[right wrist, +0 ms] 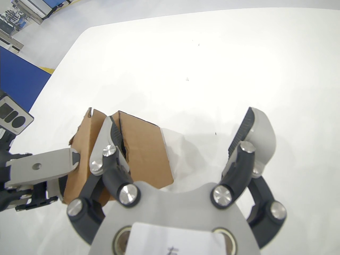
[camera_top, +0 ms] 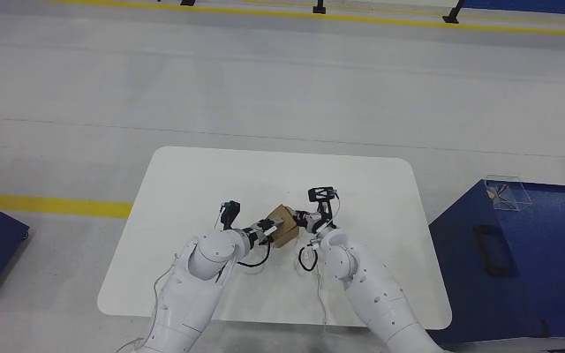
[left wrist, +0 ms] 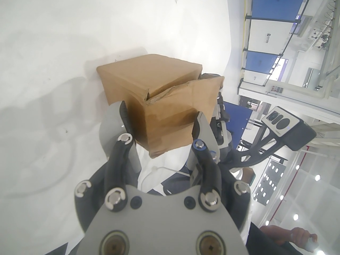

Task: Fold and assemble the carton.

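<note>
Left tool (left wrist: 162, 111) tight around the carton (left wrist: 148, 80), far flaps out of sight.

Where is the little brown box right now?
The carton sits near the middle of the white table, between the left gripper and the right gripper.

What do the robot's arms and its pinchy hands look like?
The left arm and right arm are smooth, rounded white shells, with black cables looping at the wrists. The left gripper and right gripper have grey metal plates, black links with shiny round pins, and pale grey fingers with ribbed black pads.
</note>
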Robot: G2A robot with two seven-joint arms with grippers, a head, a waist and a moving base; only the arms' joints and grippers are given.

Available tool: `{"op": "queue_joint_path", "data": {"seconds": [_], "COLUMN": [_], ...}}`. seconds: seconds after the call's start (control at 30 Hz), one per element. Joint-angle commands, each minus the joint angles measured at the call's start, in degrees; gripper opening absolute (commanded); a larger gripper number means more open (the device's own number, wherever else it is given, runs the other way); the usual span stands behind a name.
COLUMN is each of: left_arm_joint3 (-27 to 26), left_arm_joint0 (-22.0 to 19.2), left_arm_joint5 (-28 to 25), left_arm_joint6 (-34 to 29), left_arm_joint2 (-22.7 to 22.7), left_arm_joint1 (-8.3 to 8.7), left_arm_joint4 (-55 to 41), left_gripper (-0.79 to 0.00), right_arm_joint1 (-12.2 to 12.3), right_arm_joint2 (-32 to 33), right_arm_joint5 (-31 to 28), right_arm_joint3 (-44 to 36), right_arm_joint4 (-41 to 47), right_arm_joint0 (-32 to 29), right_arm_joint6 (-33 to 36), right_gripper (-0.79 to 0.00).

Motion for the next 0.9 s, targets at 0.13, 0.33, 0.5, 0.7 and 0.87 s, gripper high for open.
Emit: {"op": "queue_joint_path", "data": {"seconds": [0.13, 0.33, 0.5, 0.7, 0.87], "left_arm_joint3": [0.01, -0.19, -0.22, 0.14, 0.51], "left_arm_joint0": [0.02, 0.05, -0.08, -0.5, -0.91], "left_arm_joint5": [0.3, 0.5, 0.79, 1.16, 1.41], "left_arm_joint6": [0.43, 0.67, 0.86, 1.12, 1.02], "left_arm_joint2": [0.45, 0.74, 1.3, 1.82, 2.1], "left_arm_joint1": [0.17, 0.36, 0.46, 0.56, 0.65], "left_arm_joint4": [-0.04, -0.25, -0.23, -0.36, -0.71], "left_gripper": [-0.376, -0.363, -0.357, -0.345, -0.323], "right_arm_joint1": [-0.11, 0.01, 0.02, -0.17, -0.3], "right_arm_joint2": [0.4, 1.36, 1.67, 1.47, 1.41], "right_arm_joint5": [0.31, 0.19, 0.21, -0.24, -0.81], "right_arm_joint3": [0.49, 0.37, 0.21, 0.73, 1.44], "right_arm_joint4": [-0.02, 0.06, -0.08, 0.09, 0.3], "right_arm_joint0": [0.26, 0.19, 0.07, 0.27, 0.63], "right_arm_joint6": [-0.85, -1.28, -0.98, -0.38, 0.28], "right_gripper": [0.0, 0.0, 0.0, 0.0, 0.0]}}
